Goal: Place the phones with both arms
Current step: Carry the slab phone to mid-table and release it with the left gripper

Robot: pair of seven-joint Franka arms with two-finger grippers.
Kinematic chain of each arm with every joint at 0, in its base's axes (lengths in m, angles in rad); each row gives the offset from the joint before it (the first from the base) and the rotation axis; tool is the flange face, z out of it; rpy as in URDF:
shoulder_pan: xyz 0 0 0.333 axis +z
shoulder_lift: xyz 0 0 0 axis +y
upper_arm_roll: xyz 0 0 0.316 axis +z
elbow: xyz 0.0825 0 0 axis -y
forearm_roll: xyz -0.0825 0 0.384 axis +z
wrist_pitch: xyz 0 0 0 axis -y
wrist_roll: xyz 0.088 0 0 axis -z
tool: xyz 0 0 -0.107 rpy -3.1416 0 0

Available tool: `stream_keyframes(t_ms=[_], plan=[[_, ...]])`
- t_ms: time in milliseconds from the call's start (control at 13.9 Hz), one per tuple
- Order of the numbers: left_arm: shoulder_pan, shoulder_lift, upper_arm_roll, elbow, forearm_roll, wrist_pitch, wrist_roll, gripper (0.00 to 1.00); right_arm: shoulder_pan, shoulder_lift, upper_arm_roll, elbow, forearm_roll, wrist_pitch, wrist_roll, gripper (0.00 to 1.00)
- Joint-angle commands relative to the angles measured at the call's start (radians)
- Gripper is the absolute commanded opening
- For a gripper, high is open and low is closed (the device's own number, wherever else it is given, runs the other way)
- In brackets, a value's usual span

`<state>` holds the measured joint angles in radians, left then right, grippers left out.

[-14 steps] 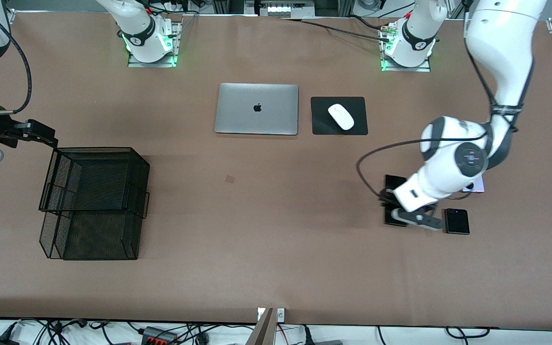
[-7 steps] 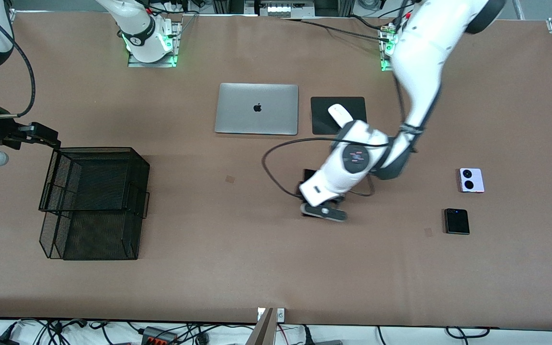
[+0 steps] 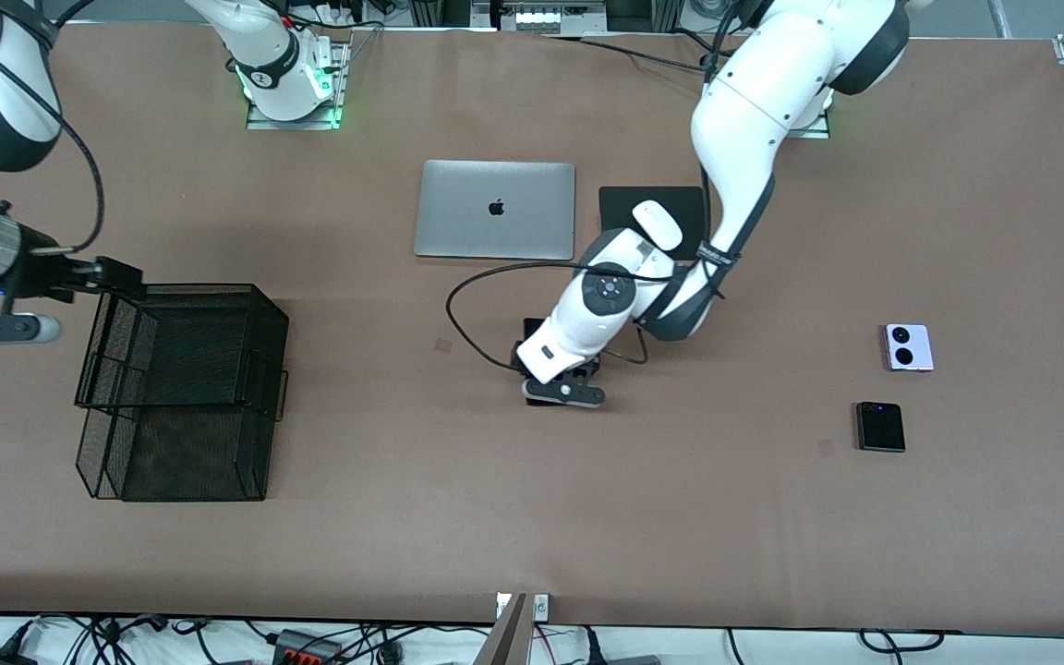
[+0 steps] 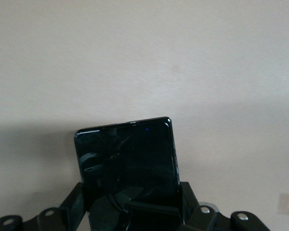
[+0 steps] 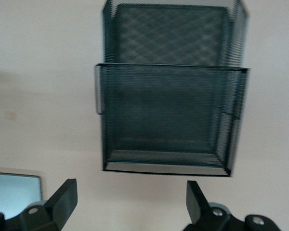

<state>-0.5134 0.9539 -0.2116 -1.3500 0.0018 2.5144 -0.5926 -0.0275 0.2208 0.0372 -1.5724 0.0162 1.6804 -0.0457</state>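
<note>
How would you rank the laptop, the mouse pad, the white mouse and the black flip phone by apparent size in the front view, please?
1. Laptop
2. Mouse pad
3. Black flip phone and white mouse: too alike to rank.

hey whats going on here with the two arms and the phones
The left gripper is shut on the long black phone, carrying it over the middle of the table. The lilac flip phone and the black flip phone lie at the left arm's end. The right gripper waits open by the black mesh tray.
</note>
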Motion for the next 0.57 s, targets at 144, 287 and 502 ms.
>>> stream_keyframes(t_ms=[144, 287, 502], plan=[[-0.03, 0.032, 0.011, 0.034, 0.017, 0.061, -0.072, 0.68, 0.052, 0.035, 0.001, 0.015, 0.024, 0.041, 0.003, 1.0], [-0.02, 0.022, 0.011, 0.032, 0.021, 0.061, -0.058, 1.0, 0.092, 0.051, 0.001, 0.015, 0.025, 0.059, 0.004, 1.0], [-0.001, -0.045, 0.02, 0.014, 0.021, -0.05, -0.059, 1.0, 0.129, 0.081, 0.001, 0.014, 0.033, 0.09, 0.004, 1.0]])
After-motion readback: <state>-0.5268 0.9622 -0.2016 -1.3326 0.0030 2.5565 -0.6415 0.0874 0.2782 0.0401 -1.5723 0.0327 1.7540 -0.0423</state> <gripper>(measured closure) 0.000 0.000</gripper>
